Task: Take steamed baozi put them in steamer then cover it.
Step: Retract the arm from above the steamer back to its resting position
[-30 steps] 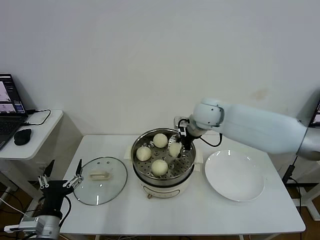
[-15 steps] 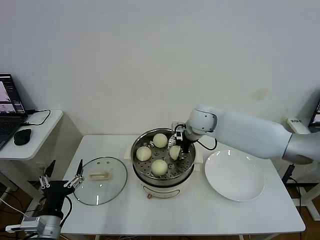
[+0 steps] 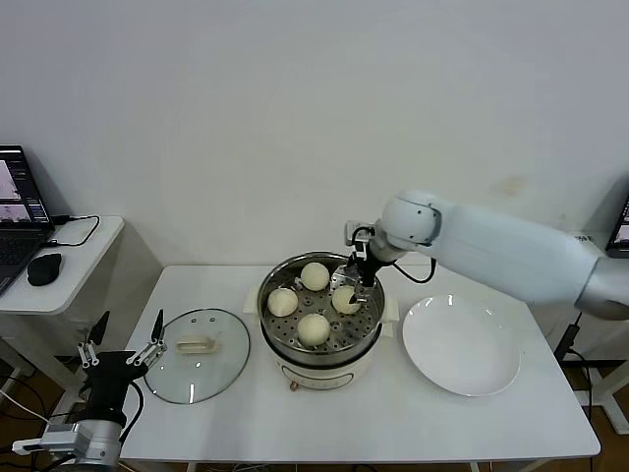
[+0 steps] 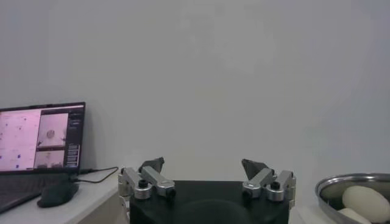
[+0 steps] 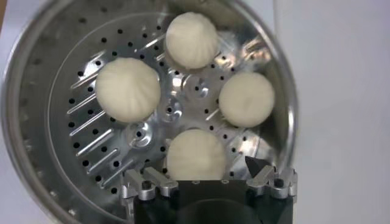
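The steamer (image 3: 295, 366) stands mid-table with several pale baozi on its perforated tray (image 5: 183, 91): one at the back (image 3: 314, 276), one on the left (image 3: 282, 302), one at the front (image 3: 314, 328), one on the right (image 3: 346, 300). My right gripper (image 3: 356, 280) hovers open just above that right baozi (image 5: 196, 155); its fingers (image 5: 261, 172) stand wide of the bun and do not touch it. The glass cover (image 3: 218, 359) lies flat on the table left of the steamer. My left gripper (image 3: 123, 346) waits open by the table's left edge, holding nothing.
An empty white plate (image 3: 462, 346) lies right of the steamer. A side desk with a laptop (image 4: 39, 137) and a mouse (image 3: 44, 267) stands to the left. In the left wrist view the steamer's rim (image 4: 347, 180) shows past my left gripper (image 4: 203, 164).
My right gripper lowered the last baozi onto the tray, opened and let it go. It has since risen a little. The left arm has not moved.
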